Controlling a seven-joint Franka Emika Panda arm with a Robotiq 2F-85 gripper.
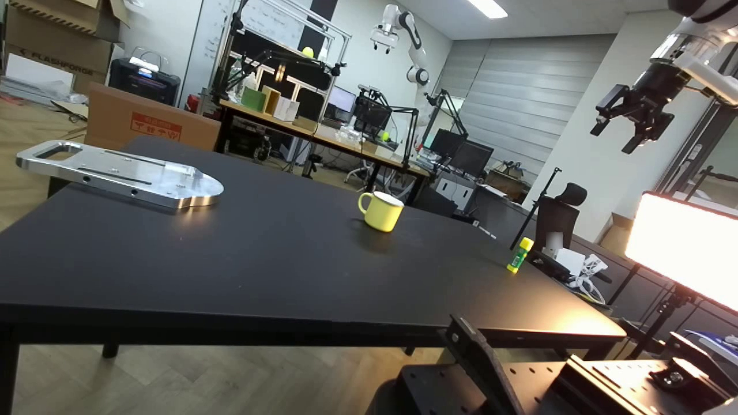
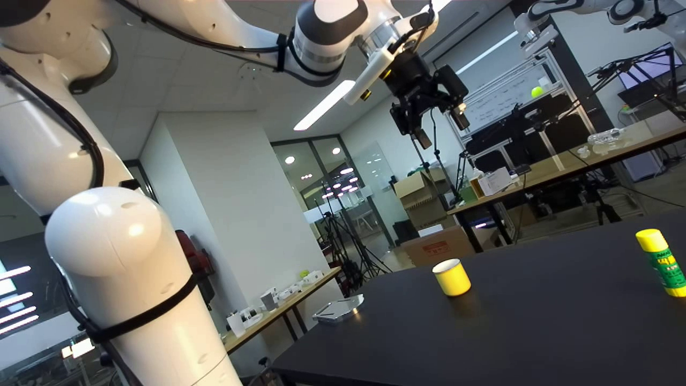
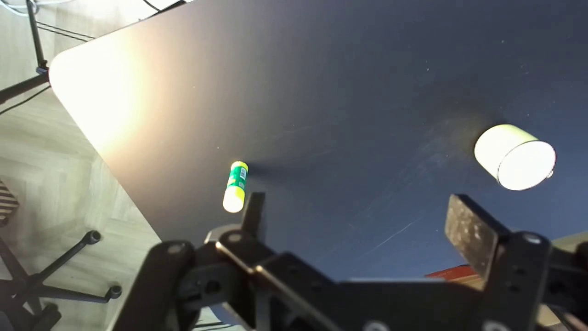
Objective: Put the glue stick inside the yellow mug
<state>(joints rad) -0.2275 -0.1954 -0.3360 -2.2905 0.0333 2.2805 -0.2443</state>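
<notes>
Wrist view: my hand (image 3: 358, 209) is hovering spread wide, gripping nothing; the glue (image 3: 236, 186) is standing upright, well apart from the mug (image 3: 514, 157); it could be toppling if I'm descending off-centre.

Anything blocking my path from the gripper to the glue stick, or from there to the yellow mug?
Nothing visible stands between the open gripper and the upright glue stick, nor between the stick and the yellow mug. The two stand apart on the black table.

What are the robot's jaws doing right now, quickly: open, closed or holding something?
Gripper: open, jaws well apart in the wrist view, holding nothing.
</notes>
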